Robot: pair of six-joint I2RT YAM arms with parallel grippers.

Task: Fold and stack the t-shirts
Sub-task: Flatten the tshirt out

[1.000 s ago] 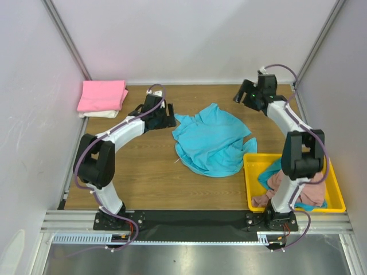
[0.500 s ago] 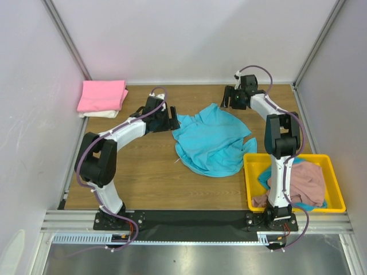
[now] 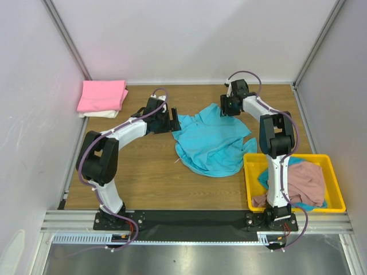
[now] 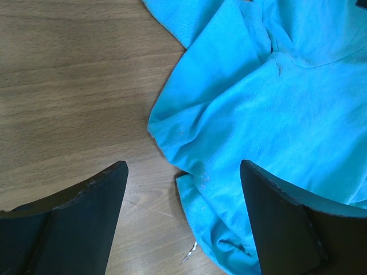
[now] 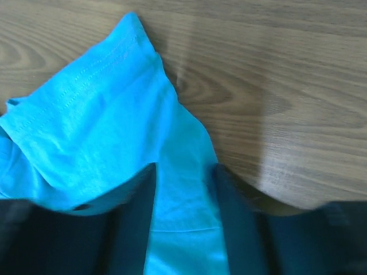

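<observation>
The left gripper [image 3: 170, 119] is hovering at the left edge of the turquoise t-shirt [image 3: 212, 143], which is lying crumpled mid-table. The right gripper [image 3: 225, 106] is working at its far corner. The bright pink t-shirt [image 3: 102, 94] is sitting folded on the cream white t-shirt [image 3: 97, 114], far left: two done. The dusty pink t-shirt [image 3: 307, 180] and teal t-shirt [image 3: 265, 177] are waiting in the yellow tray [image 3: 249, 183], so three are left.

Left wrist: left gripper [image 4: 183, 172] is standing wide apart, holding nothing, with the shirt's edge [image 4: 275, 114] below.

Right wrist: right gripper [image 5: 180, 172] is straddling a strip of the shirt [image 5: 86, 137]. I cannot tell whether it is pinching.
</observation>
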